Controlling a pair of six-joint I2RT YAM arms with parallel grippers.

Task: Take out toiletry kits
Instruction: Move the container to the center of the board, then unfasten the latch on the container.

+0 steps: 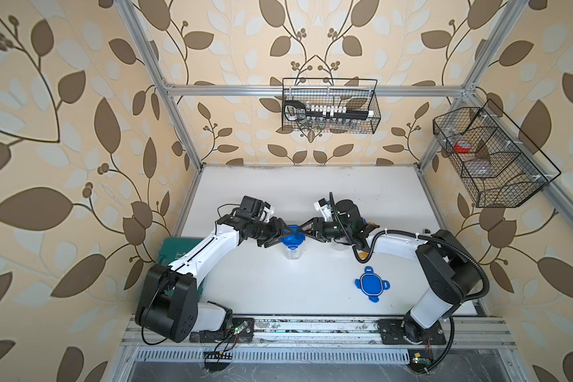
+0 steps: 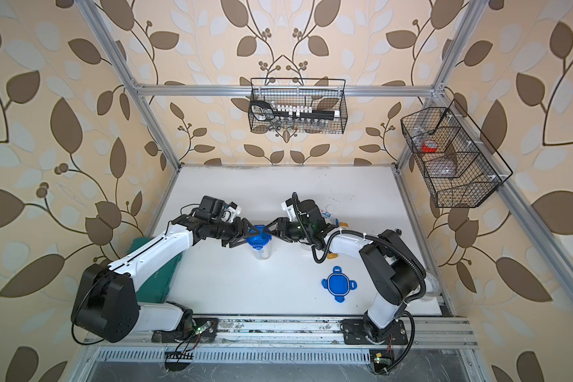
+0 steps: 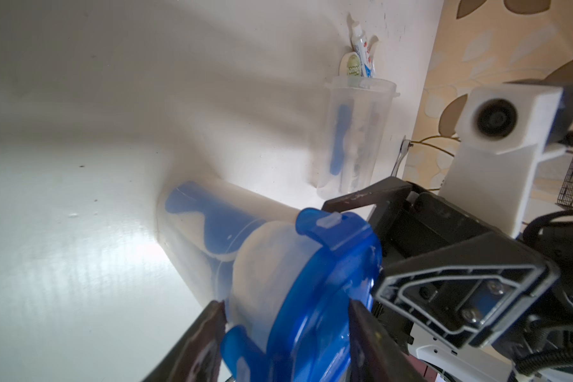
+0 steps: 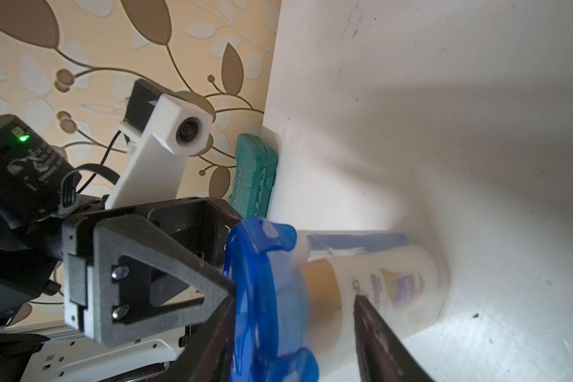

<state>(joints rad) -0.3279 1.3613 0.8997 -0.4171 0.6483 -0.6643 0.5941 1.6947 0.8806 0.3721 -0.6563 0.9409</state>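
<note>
A clear jar point(image 1: 291, 254) point(image 2: 262, 254) stands mid-table with a blue four-tabbed lid point(image 1: 291, 233) point(image 2: 258, 235) on it. Inside it is one toiletry kit: a white labelled bottle with an orange cap point(image 4: 394, 284) and a blue toothbrush point(image 4: 361, 239). My left gripper point(image 1: 283, 233) point(image 3: 288, 330) is open, straddling the lid's rim from the left, and the lid and a tab fill its gap. My right gripper point(image 1: 302, 232) point(image 4: 295, 317) is open on the opposite side, one finger on the lid's top and the other beside the jar wall. A second, lidless jar point(image 3: 354, 139) holds a blue toothbrush, with a tube point(image 3: 363, 49) point(image 2: 329, 211) just beyond its mouth.
A loose blue lid point(image 1: 372, 284) point(image 2: 338, 283) lies front right on the white table point(image 1: 278, 185). A green case point(image 1: 176, 251) point(image 4: 255, 175) sits at the left edge under my left arm. Another clear jar point(image 2: 432, 284) stands behind the right arm's base. Wire baskets point(image 1: 329, 106) point(image 1: 490, 155) hang on the walls.
</note>
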